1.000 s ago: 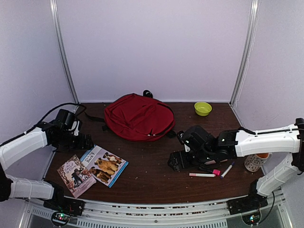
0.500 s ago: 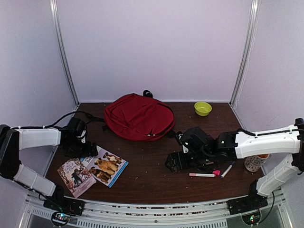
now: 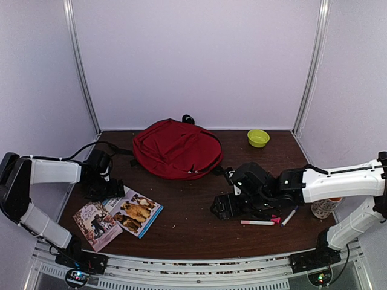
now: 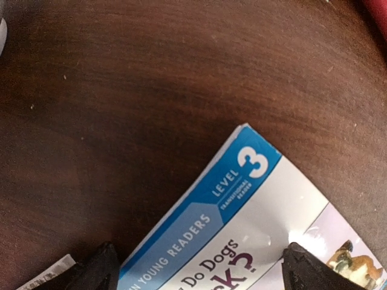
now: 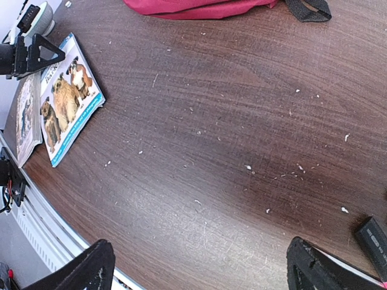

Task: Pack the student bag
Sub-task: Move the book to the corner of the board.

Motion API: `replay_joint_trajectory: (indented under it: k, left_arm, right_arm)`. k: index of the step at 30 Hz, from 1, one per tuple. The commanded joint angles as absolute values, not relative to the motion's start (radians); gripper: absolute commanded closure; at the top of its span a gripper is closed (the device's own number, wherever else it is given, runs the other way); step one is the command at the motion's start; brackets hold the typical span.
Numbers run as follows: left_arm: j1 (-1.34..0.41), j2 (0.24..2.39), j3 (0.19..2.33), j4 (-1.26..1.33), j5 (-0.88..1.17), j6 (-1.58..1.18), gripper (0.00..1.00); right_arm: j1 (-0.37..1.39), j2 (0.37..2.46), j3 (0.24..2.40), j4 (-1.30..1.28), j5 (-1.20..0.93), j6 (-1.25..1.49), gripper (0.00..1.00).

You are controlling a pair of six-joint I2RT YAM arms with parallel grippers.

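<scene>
Left jaws hanging wide open, empty, straddling the dog book's (image 3: 136, 211) far corner; bag (image 3: 176, 148) lying beyond it, rightward. Right jaws gaping empty too, farther from the book.

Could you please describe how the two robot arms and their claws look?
Both arms have white tube-shaped segments, the left arm and the right arm, with black joints and wrists. A thin black cable loops along the left one. The left claw and right claw have black, pointed fingers.
</scene>
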State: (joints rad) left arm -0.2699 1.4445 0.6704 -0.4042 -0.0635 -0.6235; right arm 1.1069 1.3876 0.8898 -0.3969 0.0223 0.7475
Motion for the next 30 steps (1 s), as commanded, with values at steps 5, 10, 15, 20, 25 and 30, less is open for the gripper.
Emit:
replay_joint_trajectory:
  k: [5,10,15,20,25,30]
  left_arm:
    - [-0.223,1.498,0.69,-0.334,-0.013,-0.651,0.03]
    - [-0.221,1.516,0.692,-0.328,0.042,-0.642,0.03]
    - [-0.223,1.509,0.642,-0.286,0.122,-0.658,0.04]
    - [-0.271,1.482,0.596,-0.275,0.136,-0.684,0.04]
    - [-0.36,1.475,0.564,-0.241,0.14,-0.75,0.04]
    - [-0.475,1.496,0.561,-0.195,0.132,-0.833,0.04]
  right_arm:
    - [1.118,1.335,0.857,-0.387,0.041,0.761,0.0]
    - [1.123,1.327,0.855,-0.393,0.044,0.765,0.0]
    - [1.128,1.308,0.851,-0.391,0.048,0.764,0.0]
    - [1.129,1.293,0.841,-0.387,0.041,0.76,0.0]
    - [1.129,1.281,0.832,-0.385,0.045,0.753,0.0]
    - [1.129,1.262,0.804,-0.372,0.041,0.758,0.0]
